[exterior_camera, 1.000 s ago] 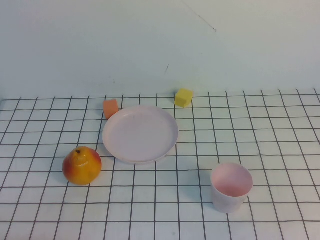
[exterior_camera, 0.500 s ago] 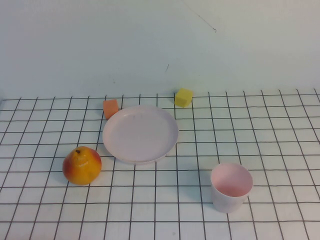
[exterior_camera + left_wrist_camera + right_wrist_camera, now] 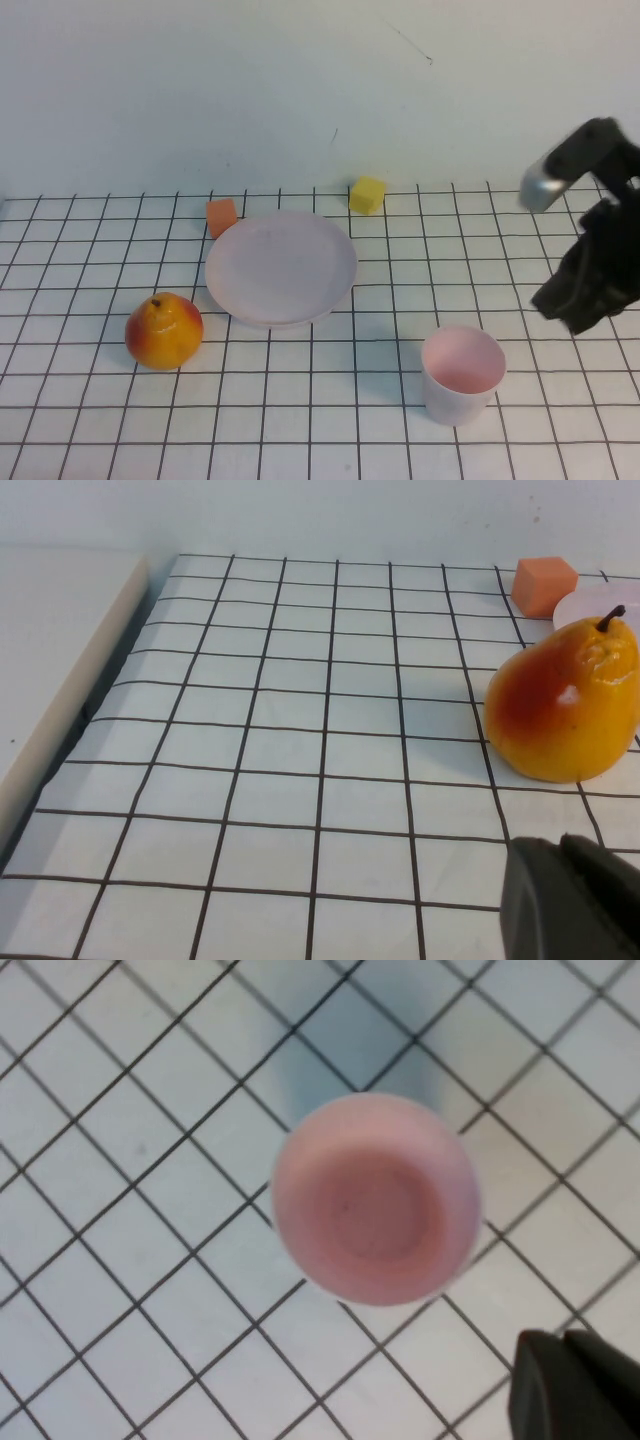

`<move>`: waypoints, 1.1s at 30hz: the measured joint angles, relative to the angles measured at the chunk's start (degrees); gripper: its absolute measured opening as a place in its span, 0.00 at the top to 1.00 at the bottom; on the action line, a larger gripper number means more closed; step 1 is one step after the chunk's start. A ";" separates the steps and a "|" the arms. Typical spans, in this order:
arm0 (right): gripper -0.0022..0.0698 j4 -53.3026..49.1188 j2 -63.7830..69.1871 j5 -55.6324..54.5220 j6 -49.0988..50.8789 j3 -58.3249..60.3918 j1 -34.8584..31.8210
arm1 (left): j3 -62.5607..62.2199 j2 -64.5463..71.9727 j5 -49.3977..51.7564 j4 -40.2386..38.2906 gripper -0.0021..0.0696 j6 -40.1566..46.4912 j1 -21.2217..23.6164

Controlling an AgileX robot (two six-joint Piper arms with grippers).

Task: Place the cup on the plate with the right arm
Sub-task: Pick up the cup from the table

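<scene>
The pale pink cup stands upright and empty on the gridded table, front right. The pale pink plate lies empty at the middle, well to the cup's left and farther back. My right gripper hangs above the table to the right of the cup, apart from it. In the right wrist view the cup is seen from above and the right gripper is shut and empty beside it. My left gripper is out of the high view; in the left wrist view it is shut and empty, near the pear.
A yellow-red pear stands left of the plate and also shows in the left wrist view. An orange cube and a yellow cube sit behind the plate. A raised white ledge borders the table on the left.
My right arm has come into the high view from the right and now hangs to the right of the cup. The cup, plate, pear and cubes have not moved.
</scene>
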 joint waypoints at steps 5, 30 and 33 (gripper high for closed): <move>0.94 -7.50 4.04 -4.80 1.04 -0.08 9.50 | 0.00 0.00 0.00 0.00 0.97 0.00 0.00; 0.85 -9.30 19.10 -12.58 1.53 -1.96 11.08 | 0.00 0.00 0.00 0.00 0.98 0.00 0.00; 0.93 -9.30 19.13 -11.55 1.53 -5.55 11.08 | 0.00 0.00 0.00 0.00 0.97 0.00 0.00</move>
